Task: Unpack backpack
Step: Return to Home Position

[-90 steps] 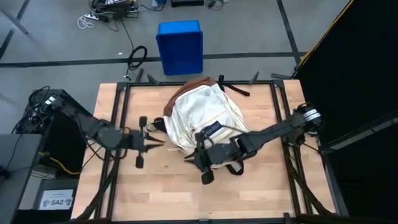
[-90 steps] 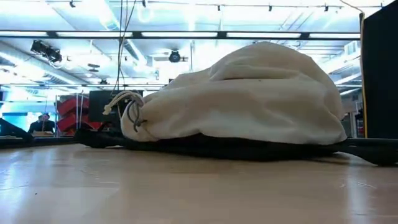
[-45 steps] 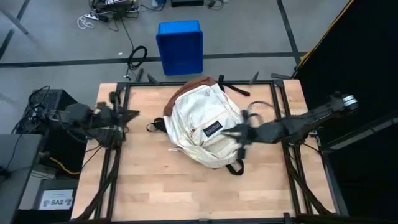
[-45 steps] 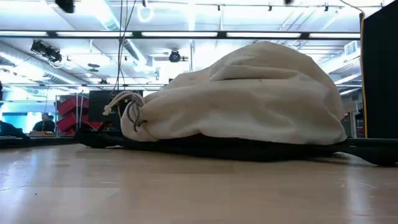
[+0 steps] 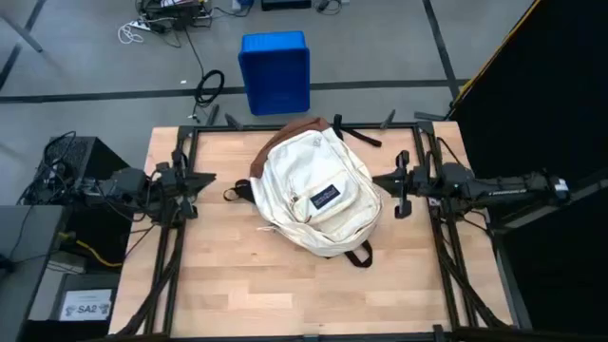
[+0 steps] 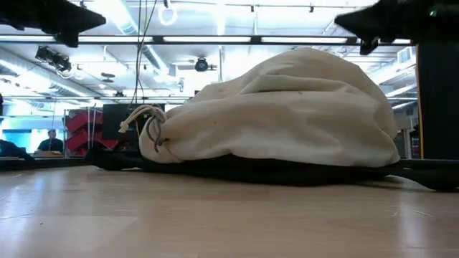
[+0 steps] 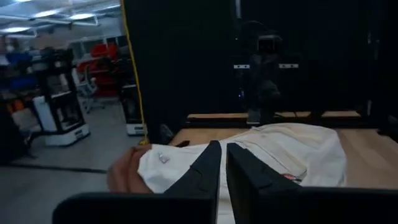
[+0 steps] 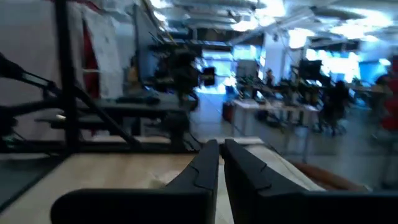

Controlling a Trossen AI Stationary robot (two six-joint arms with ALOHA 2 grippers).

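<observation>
While the backpack (image 5: 318, 190) lies flat in the middle of the table (image 5: 237, 275), nothing is touching it. The cream front faces up, the brown base (image 5: 299, 128) points toward the far edge, and the little dark logo patch (image 5: 325, 198) sits on the front pocket. A dark strap (image 5: 356, 136) sticks out by the base, and another loops out from under the near end. From table height it's just a big cream mound (image 6: 287, 107) on a dark underside, with a light cord (image 6: 143, 118) hanging off one end.

The left arm (image 5: 114, 183) is stretched out level over the table's left edge. The left jaws point at the bag but are well apart from it. In the wrist view they're almost together, with only a thin slit between them and nothing held.

It's the same on the other side. The right arm (image 5: 494, 187) is over the right edge, and the right jaws are narrow, empty and clear of the bag.

Beyond the table there's a blue bin (image 5: 275, 71) on the floor, with some cables (image 5: 209, 87) next to it. A person (image 6: 50, 140) is sitting way back in the room.
</observation>
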